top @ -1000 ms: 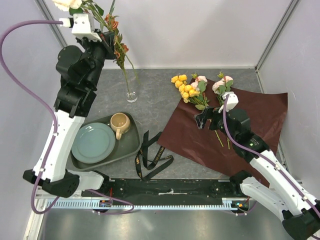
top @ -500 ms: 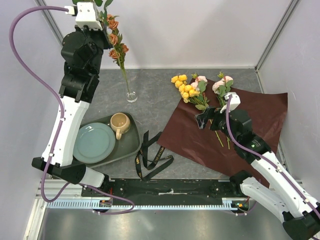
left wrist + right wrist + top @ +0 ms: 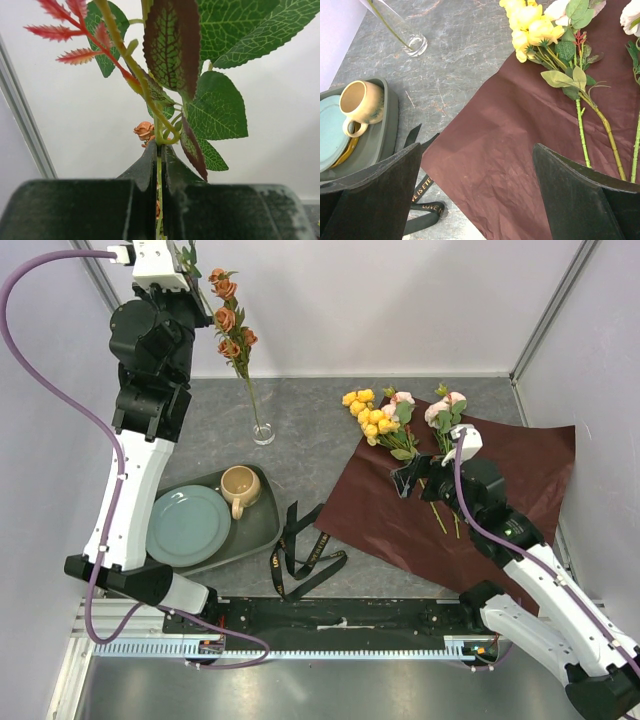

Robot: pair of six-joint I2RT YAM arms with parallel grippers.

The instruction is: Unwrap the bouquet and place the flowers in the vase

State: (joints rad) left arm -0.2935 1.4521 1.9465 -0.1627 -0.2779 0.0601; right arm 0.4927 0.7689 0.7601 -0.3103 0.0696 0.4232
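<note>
1. Two arms stand at the near edge of the grey worktop (image 3: 320, 430). The left arm (image 3: 135, 480) reaches up high at the far left, and the right arm (image 3: 520, 540) stretches over the right side.
2. Spread flat on the right of the worktop lies the dark red paper sheet (image 3: 500, 490), unwrapped.
3. At the near left sits a dark tray (image 3: 262, 525) carrying a blue-green plate (image 3: 187, 525) and a tan mug (image 3: 239, 487).
4. Held upright at the far left is a pale spray (image 3: 232, 335). The left end effector (image 3: 160, 160) is clamped on its stem just below the leaves, and the lower end of the stem hangs in the air.
5. Still on the paper lie the yellow spray (image 3: 368, 415) and two pink sprays (image 3: 400, 405), their heads over its far edge and their stems pointing near.
6. Above those stems hovers the right end effector (image 3: 420, 483), jaws spread wide and gripping nothing.
7. Between tray and paper, the black ribbon (image 3: 300, 555) with gold lettering lies loose.
8. The clear glass vase stands on the worktop just beyond the tray.
</note>
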